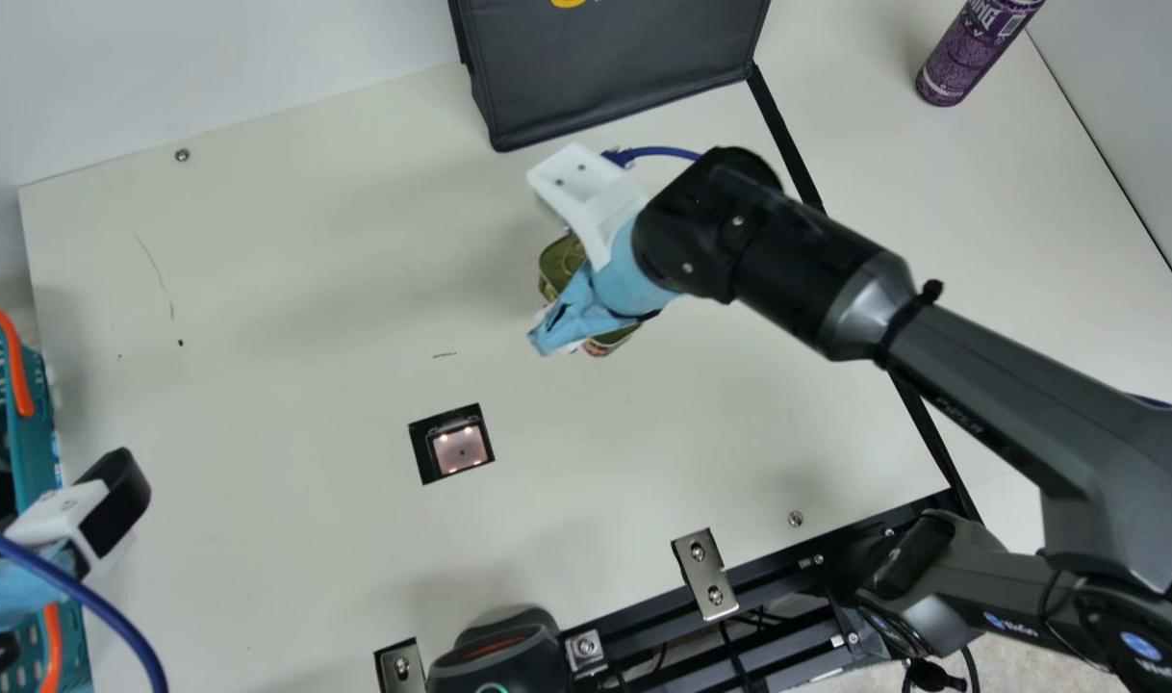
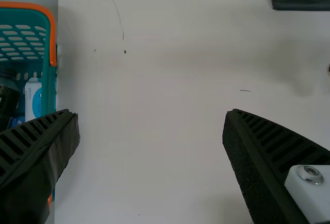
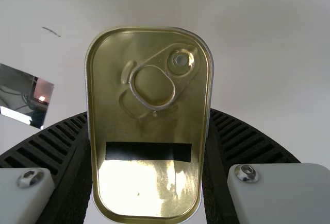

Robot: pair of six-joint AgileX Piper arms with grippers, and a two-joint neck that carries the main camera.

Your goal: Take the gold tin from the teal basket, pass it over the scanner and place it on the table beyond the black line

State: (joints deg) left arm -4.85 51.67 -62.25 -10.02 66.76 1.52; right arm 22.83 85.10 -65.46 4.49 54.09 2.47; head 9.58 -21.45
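Nearest, at the bottom edge of the main view, sits a dark rounded device (image 1: 533, 664) with an orange stripe, beside metal brackets (image 1: 706, 575) on a black frame. At lower left, the left gripper (image 1: 57, 520) hangs beside the teal basket (image 1: 36, 423); the left wrist view has its ribbed fingers spread wide, nothing between them, and, in the basket, a white carton (image 2: 33, 98) with a blue patch and a dark jar (image 2: 7, 98). Left of centre, the scanner window (image 1: 461, 448) glows pinkish in a black square. Just right of centre, beyond that window, the right gripper (image 1: 581, 308) has the gold tin (image 1: 559, 265) pinched along its long sides, this side of the black line (image 1: 788, 140). The right wrist view adds its pull ring (image 3: 152, 87) and a black strip (image 3: 148, 151) across the lid; the main view gives coloured print on its side. White lettering and blue badges mark the right arm (image 1: 1009, 404). At the top, a dark bag (image 1: 615, 72) bears a yellow mark, and at upper right a purple can (image 1: 971, 53) carries pale print.
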